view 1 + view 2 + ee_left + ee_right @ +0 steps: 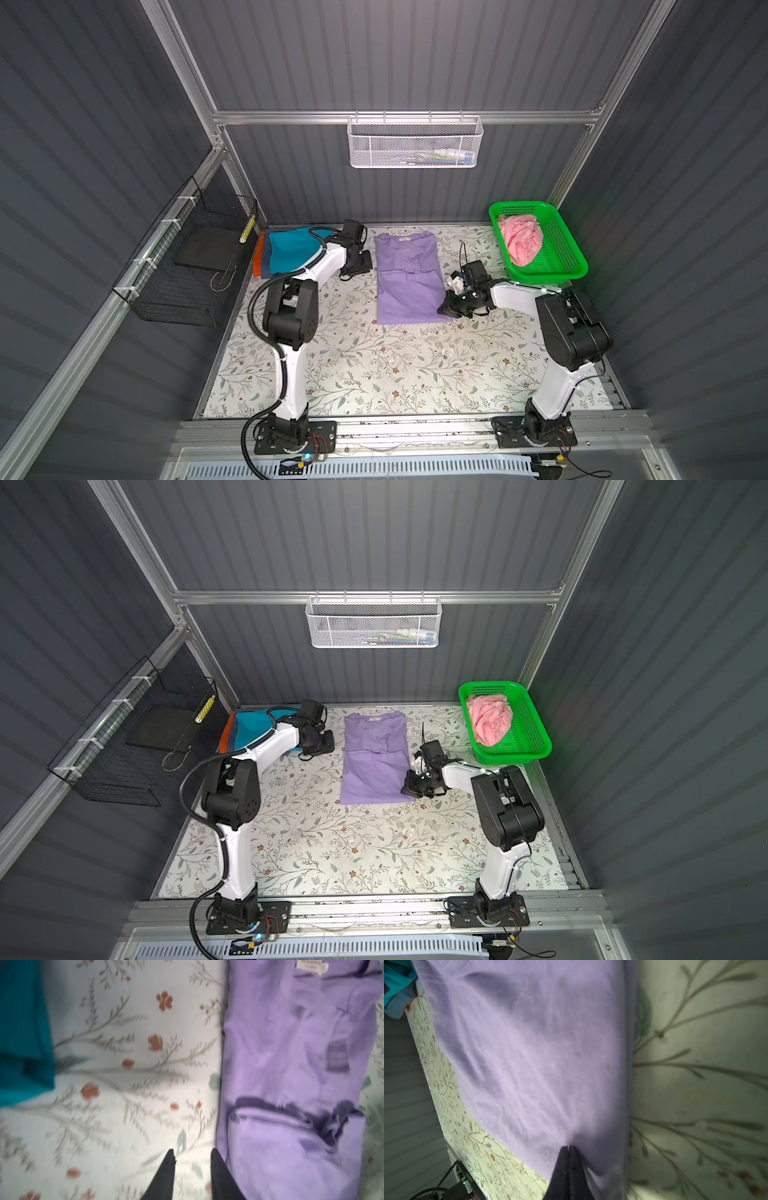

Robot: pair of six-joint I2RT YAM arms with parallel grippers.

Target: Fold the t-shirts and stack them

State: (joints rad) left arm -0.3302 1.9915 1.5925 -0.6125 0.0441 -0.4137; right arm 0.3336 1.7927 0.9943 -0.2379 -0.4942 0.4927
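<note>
Lavender t-shirt (405,291) right edge pinched, right gripper (568,1147).

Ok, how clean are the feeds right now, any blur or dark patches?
Left wrist view: blurred throughout, lavender t-shirt and floral table soft. Right wrist view: shirt fairly sharp, table beside it dim. In both top views: sharp, evenly lit, green basket tinting the wall.

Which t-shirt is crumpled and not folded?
The pink shirt, bunched up in the green basket. The lavender shirt lies flat; the teal shirt lies folded.
</note>
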